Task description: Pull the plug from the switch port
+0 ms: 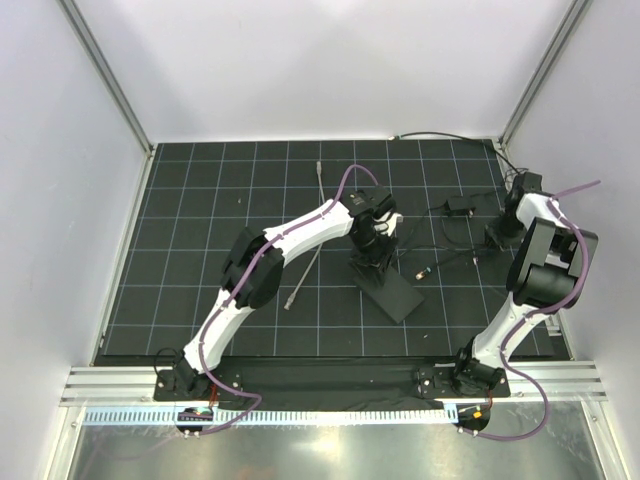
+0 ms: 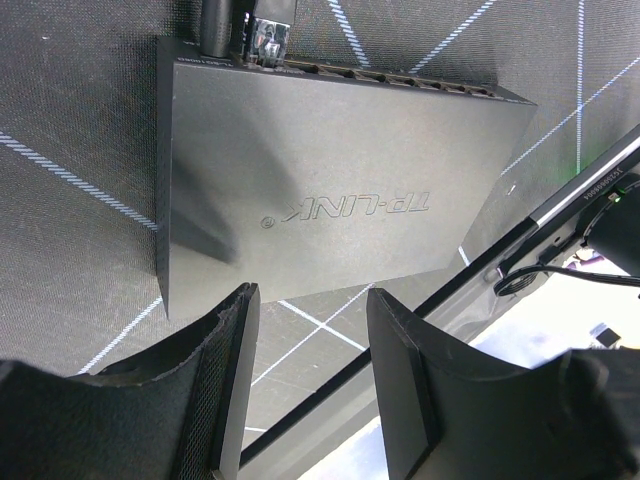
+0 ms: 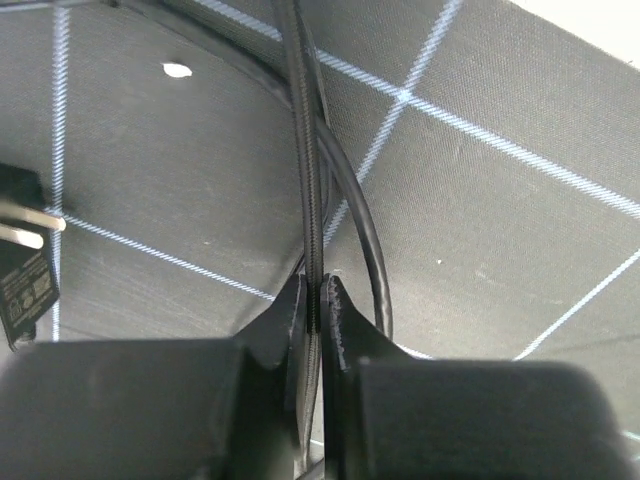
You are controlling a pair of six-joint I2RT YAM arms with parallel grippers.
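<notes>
The flat black switch box (image 1: 388, 288) lies on the gridded mat. In the left wrist view it reads TP-LINK (image 2: 340, 200), with its switch port row (image 2: 400, 80) along the far edge. My left gripper (image 1: 373, 250) hangs open and empty just above the box (image 2: 312, 298). A small dark plug (image 1: 422, 270) lies on the mat a short gap right of the box. Its thin black cable (image 1: 455, 260) runs to my right gripper (image 1: 496, 238), which is shut on the braided cable (image 3: 305, 150) between its fingertips (image 3: 318, 285).
A thick black stub (image 2: 215, 25) and a silver metal piece (image 2: 268, 40) sit at the left end of the port row. A black power adapter (image 1: 460, 205) lies behind, also in the right wrist view (image 3: 22, 275). A grey cable (image 1: 305, 265) crosses under the left arm.
</notes>
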